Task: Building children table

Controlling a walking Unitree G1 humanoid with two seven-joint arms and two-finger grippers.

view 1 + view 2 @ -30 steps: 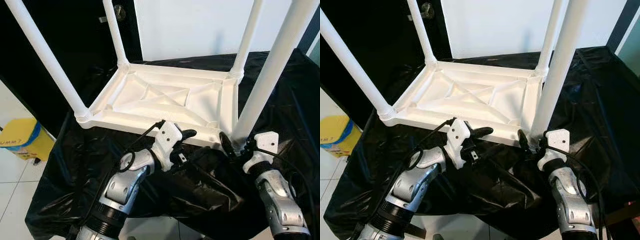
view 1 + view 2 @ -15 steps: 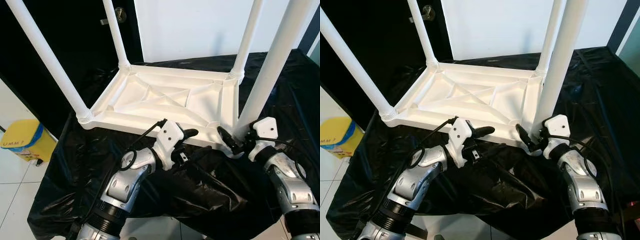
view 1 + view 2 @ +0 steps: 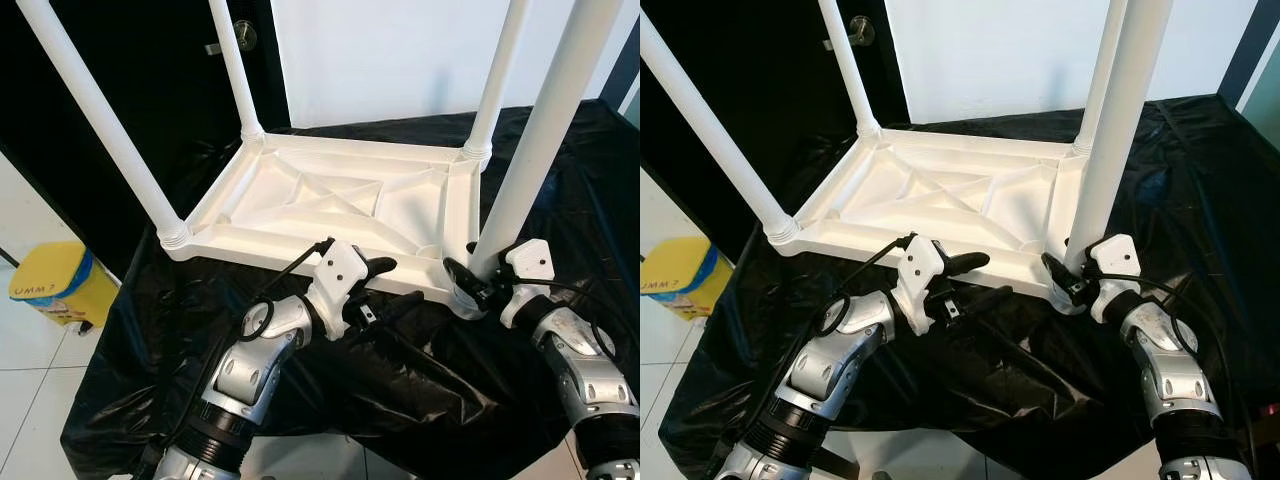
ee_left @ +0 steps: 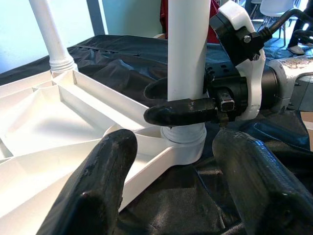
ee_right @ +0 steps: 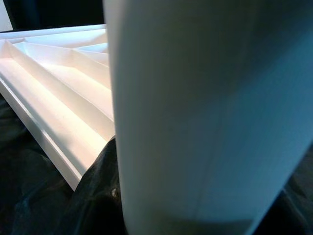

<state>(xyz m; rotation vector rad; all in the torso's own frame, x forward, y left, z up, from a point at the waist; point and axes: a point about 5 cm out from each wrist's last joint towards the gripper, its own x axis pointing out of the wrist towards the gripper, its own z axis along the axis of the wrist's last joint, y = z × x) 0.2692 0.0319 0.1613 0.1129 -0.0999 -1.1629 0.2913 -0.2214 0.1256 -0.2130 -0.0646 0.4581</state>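
A yellow bin (image 3: 52, 285) is standing at about eight o'clock in the head views, on the floor beside the black-draped surface. Dark lettering is showing on its upper face; it is looking like "UMM" followed by a mark resembling a question mark or a 7, but the print is too small to be sure. No other text, brand or number is showing legibly anywhere else.

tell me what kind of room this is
Probably a home room set up as a work area: a black plastic sheet covers the surface, a dark door with a round knob stands behind, and a yellow bin sits on pale floor tiles.
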